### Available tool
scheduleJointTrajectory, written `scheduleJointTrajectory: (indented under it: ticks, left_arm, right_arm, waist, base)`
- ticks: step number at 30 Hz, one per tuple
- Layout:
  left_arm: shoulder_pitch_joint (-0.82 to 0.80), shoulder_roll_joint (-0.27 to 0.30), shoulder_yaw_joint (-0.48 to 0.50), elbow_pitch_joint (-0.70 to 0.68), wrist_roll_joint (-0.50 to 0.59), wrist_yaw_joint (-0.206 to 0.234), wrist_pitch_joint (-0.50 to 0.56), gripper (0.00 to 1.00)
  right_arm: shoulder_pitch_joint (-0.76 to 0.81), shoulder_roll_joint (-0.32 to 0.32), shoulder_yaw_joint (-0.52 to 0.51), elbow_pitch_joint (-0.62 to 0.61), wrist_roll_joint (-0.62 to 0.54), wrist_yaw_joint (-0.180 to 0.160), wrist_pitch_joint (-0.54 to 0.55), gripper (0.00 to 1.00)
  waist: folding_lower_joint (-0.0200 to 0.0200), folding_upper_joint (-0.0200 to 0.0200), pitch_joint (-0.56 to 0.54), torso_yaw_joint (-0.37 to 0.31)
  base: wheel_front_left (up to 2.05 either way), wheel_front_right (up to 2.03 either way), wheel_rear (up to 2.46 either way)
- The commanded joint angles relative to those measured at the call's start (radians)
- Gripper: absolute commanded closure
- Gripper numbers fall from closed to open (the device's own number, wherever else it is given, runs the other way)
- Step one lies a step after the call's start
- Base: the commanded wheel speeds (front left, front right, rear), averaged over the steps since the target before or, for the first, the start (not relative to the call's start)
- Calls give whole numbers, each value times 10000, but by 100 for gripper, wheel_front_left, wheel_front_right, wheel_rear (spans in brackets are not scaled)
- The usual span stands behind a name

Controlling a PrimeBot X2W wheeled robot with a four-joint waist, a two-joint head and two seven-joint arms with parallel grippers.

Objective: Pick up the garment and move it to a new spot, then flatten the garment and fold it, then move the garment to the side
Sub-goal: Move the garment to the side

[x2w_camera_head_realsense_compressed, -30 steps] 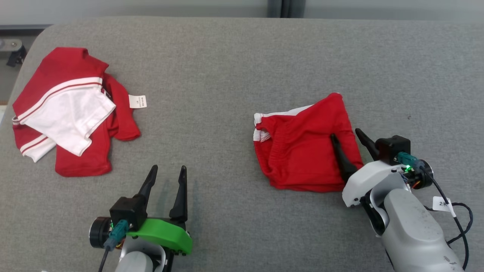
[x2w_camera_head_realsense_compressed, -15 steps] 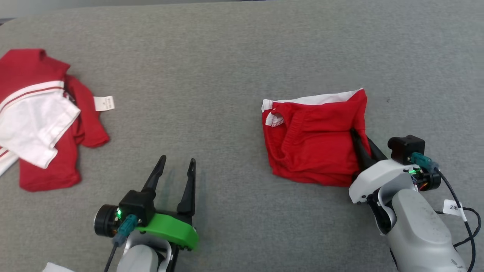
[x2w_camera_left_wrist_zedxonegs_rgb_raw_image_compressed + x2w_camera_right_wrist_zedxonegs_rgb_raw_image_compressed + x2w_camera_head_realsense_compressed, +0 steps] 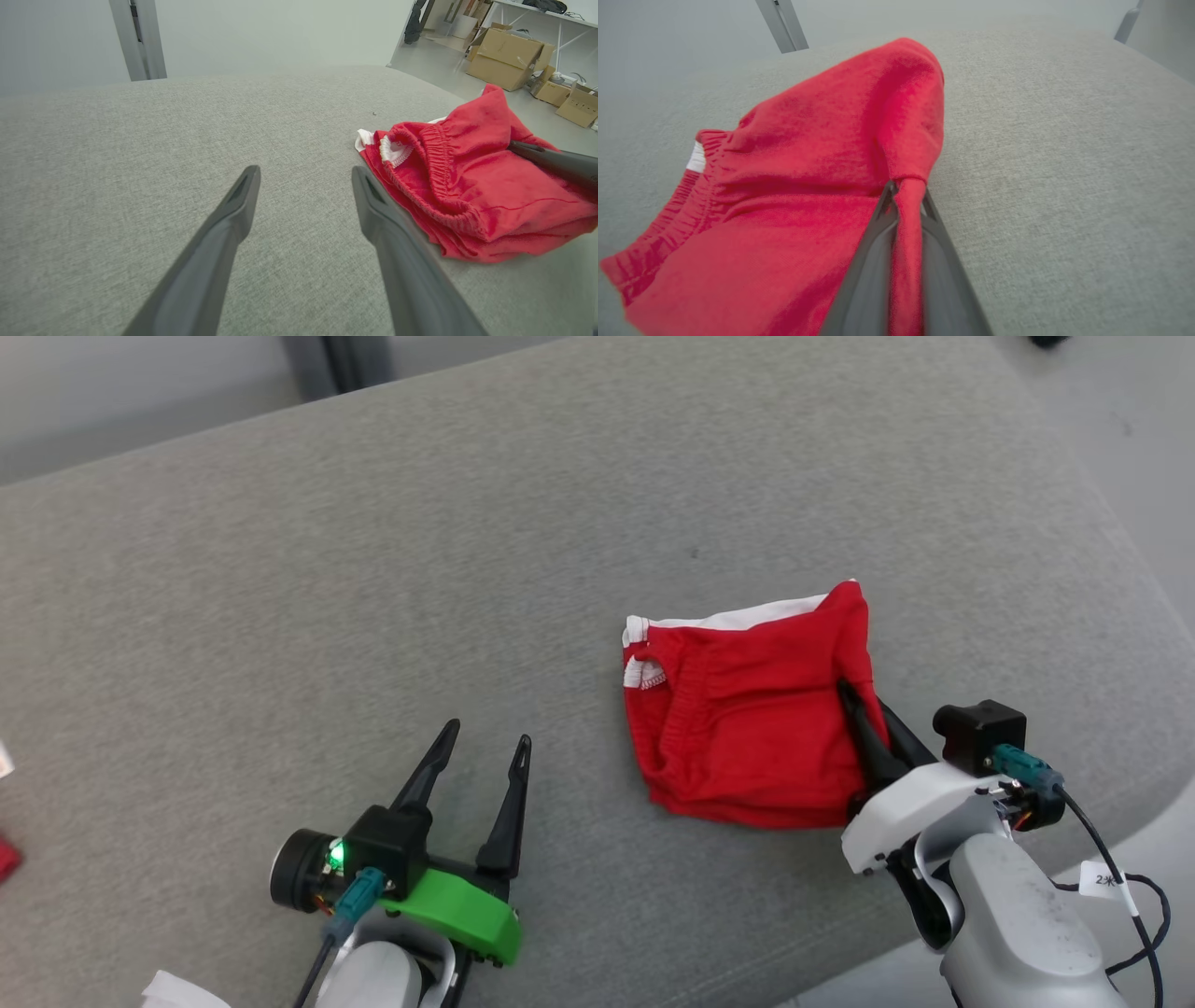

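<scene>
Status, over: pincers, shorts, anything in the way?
Right pincer shut on shorts, at their right edge. Left pincer open, apart from them. Shorts crumpled on grey surface, near its right edge. No obstacle seen.

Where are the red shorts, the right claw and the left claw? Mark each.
red shorts [image 3: 738,728], head view, middle of the front panel.
right claw [image 3: 906,189], right wrist view, between fingertips pinching the cloth.
left claw [image 3: 489,732], head view, gap between open fingertips.
</scene>
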Motion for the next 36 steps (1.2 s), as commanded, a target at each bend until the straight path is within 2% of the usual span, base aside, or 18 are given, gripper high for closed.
scheduleJointTrajectory:
  ticks: [1, 7, 11, 16, 21, 24, 32, 33, 34, 36]
  left_arm:
    - [16, 64, 14, 57, 63, -48, 5, 0]
    - [-132, 111, 103, 218, 325, -59, 5, 0]
    - [-312, 294, 182, 229, 410, -72, 5, 0]
    - [-666, 772, 23, -61, 544, -78, 5, 0]
    - [-1216, 1186, -155, -338, 454, -80, 5, 0]
    - [-1523, 1378, -297, -513, 340, -80, 6, 0]
    - [-2119, 1779, -292, -726, 220, -63, 14, 0]
    - [-2103, 1777, -295, -713, 127, -54, 22, 0]
    - [-2135, 1804, -313, -715, 82, -49, 23, 0]
    - [-2166, 1846, -159, -646, -58, -45, 39, 0]
  right_arm:
    - [177, -22, 27, -50, 15, -19, -20, 100]
    - [-13, -16, 55, -67, -215, -19, -20, 100]
    - [-488, -8, -113, -29, -500, -19, -22, 100]
    - [-1798, -132, -512, 283, -1453, -19, -22, 100]
    - [-3170, -678, -1561, 821, -2075, -19, -21, 100]
    - [-3946, -1306, -2349, 1341, -2629, -19, 16, 100]
    - [-5099, -2742, -4894, 2340, -3965, -19, 323, 100]
    - [-5155, -2847, -5266, 2291, -4196, -19, 333, 65]
    - [-5260, -2997, -5599, 2285, -4376, -19, 333, 0]
    - [-5377, -3050, -6150, 2216, -4777, -19, 298, 0]
  waist:
    - [-1, -1, -124, -1637]
    - [-1, -1, 284, -1706]
    - [-1, -1, 794, -1346]
    - [-1, -1, 1765, -760]
    - [-1, -1, 2683, -5]
    - [-1, -1, 3167, 352]
    - [-1, -1, 3799, 839]
    - [-1, -1, 3810, 846]
    - [-1, -1, 3825, 863]
    - [-1, -1, 3806, 890]
  base:
    - [0, 0, 0]
    - [0, 0, 0]
    - [0, 0, 0]
    - [0, 0, 0]
    - [0, 0, 0]
    - [0, 0, 0]
    - [0, 0, 0]
    - [0, 0, 0]
    - [0, 0, 0]
    - [0, 0, 0]
